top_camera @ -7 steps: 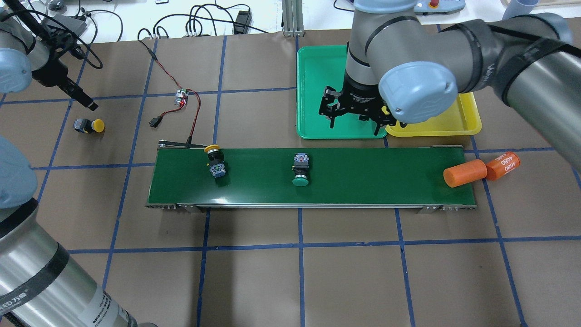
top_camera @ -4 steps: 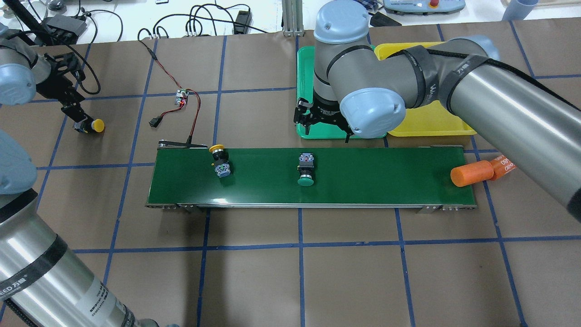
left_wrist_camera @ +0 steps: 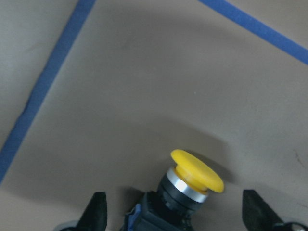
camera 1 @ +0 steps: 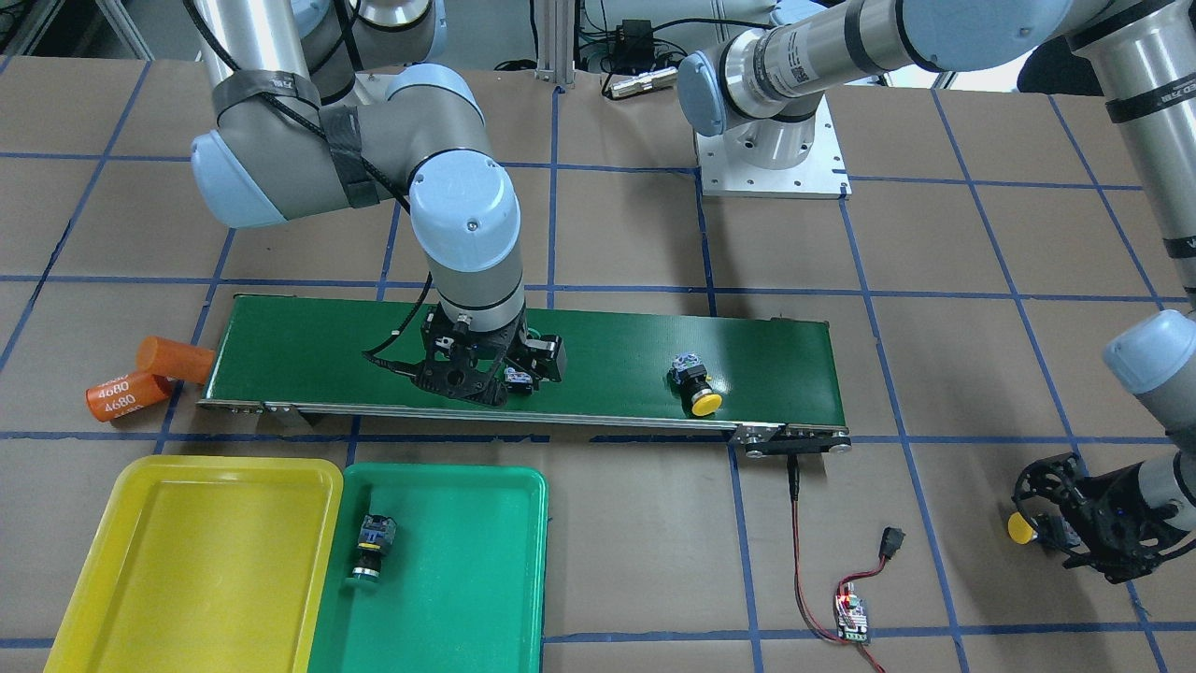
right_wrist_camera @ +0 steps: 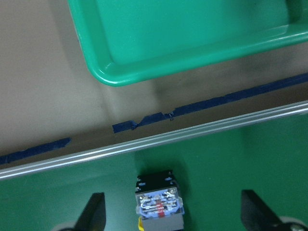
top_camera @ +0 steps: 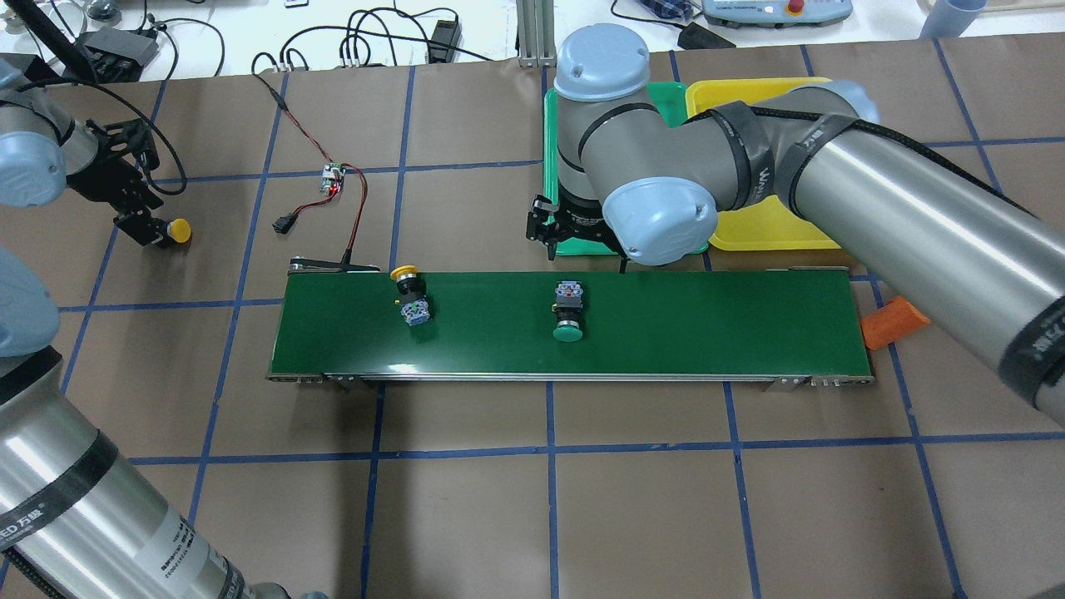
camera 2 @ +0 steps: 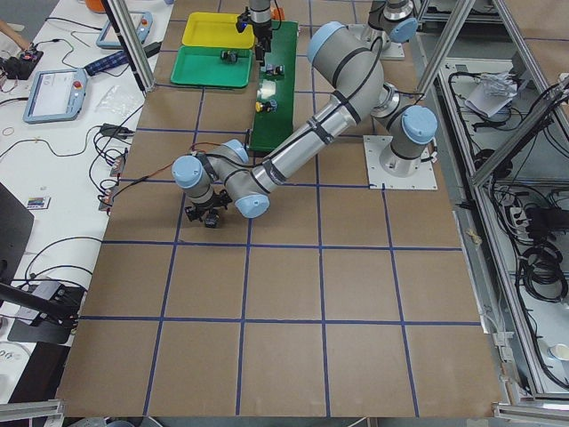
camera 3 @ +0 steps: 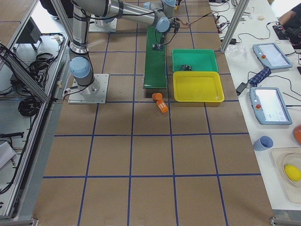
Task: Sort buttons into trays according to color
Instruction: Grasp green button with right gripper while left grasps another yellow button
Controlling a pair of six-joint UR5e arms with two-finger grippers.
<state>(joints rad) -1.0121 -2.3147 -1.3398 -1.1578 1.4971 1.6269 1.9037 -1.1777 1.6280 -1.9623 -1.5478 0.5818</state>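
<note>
Left wrist-mounted: yellow button (left_wrist_camera: 192,180) lies between spread left fingers (left_wrist_camera: 98,211), cap upper-right; right fingers (right_wrist_camera: 94,211) likewise spread

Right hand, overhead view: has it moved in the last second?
Yes. The right hand slid toward the view's left along the near edge of the green tray, closer to the conveyor belt.

A green button (camera 1: 371,551) lies on its side in the green tray (camera 1: 467,598), by the edge touching the yellow tray (camera 1: 187,561). A second green button (top_camera: 568,316) lies in the middle of the belt (top_camera: 707,324), cap toward me. A yellow button (top_camera: 409,287) lies at the belt's far edge, near my left end. The last yellow button (left_wrist_camera: 197,173) lies on the worktop (top_camera: 649,516), past that end.
</note>
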